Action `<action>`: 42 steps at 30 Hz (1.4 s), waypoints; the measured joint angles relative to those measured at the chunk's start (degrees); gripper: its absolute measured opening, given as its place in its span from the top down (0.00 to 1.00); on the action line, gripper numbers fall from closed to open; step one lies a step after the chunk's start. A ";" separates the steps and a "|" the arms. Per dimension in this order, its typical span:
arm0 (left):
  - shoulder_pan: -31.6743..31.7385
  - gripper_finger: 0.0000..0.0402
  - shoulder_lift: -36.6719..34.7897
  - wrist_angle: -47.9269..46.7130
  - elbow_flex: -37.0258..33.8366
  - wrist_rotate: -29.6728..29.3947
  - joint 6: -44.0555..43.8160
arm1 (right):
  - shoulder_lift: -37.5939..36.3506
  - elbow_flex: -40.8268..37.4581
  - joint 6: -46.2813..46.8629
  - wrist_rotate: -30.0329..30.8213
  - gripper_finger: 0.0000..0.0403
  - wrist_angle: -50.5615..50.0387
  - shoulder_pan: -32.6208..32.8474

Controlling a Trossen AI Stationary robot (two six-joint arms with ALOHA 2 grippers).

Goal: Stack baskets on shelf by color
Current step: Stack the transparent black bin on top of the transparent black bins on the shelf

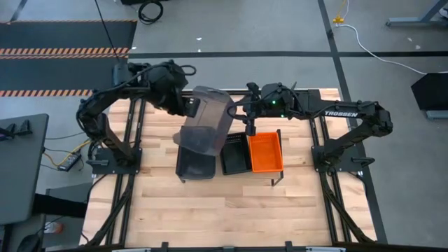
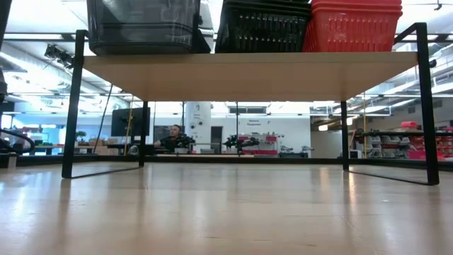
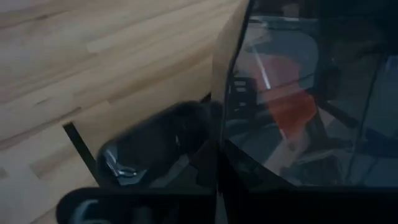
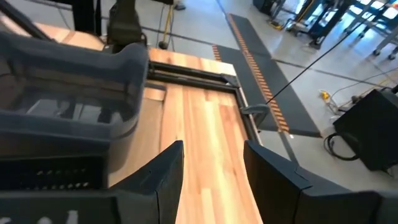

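Note:
My left gripper (image 1: 187, 106) is shut on a translucent grey basket (image 1: 208, 120), which tilts over the grey stack (image 1: 195, 161) at the left end of the shelf (image 1: 277, 175). Beside that stack stand black baskets (image 1: 236, 155) and orange baskets (image 1: 266, 152). The low view shows the shelf board (image 2: 248, 74) carrying the grey (image 2: 141, 25), black (image 2: 262, 25) and orange (image 2: 350, 25) stacks. My right gripper (image 1: 249, 124) is open just right of the held basket, at its far right corner; its wrist view shows its own fingers apart (image 4: 214, 171) and the grey basket (image 4: 62, 93). My left gripper (image 3: 211, 127) holds the grey basket by a side wall near its rim (image 3: 219, 93), coming from the table's left and far side. One finger (image 3: 155, 149) lies on the wall's outer face; the other is dim behind the translucent wall. The basket hangs tilted over the grey stack; whether it touches the stack, I cannot tell.
Bare wooden table top (image 1: 231, 210) lies on the near side of the shelf. The shelf's black legs (image 2: 71, 106) stand on it. Dark metal frame rails (image 4: 193, 71) run along the table's edge. A person (image 2: 173, 134) sits far off in the room behind.

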 joint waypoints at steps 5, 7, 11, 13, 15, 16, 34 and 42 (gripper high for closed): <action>-3.73 0.98 0.00 -0.02 0.00 -3.24 -1.48 | 0.00 0.00 -0.15 0.00 0.57 -1.28 1.48; -5.47 0.98 0.45 0.00 0.02 -4.82 -2.96 | 0.00 0.00 -0.56 0.01 0.57 -1.40 1.89; -9.52 0.98 0.82 -0.01 0.00 -6.72 -7.88 | 0.00 0.00 -1.43 0.00 0.57 -1.41 2.35; -11.51 0.98 1.17 0.03 0.07 -7.29 -11.09 | 0.00 0.00 -2.43 0.01 0.57 -1.43 2.33; -13.34 0.98 1.54 -0.01 0.00 -7.56 -13.78 | 0.00 0.00 -3.49 0.02 0.57 -1.41 2.31; -14.11 0.98 1.73 -0.04 -0.02 -7.83 -15.13 | 0.00 0.00 -3.73 0.01 0.57 -1.41 2.31; -16.66 0.98 3.59 0.04 0.02 -9.60 -22.23 | -7.88 -0.02 -14.02 0.02 0.57 -2.09 8.00; -15.13 0.98 4.17 0.04 0.00 -11.06 -17.92 | -17.33 0.02 -14.13 -0.15 0.57 -0.95 17.23</action>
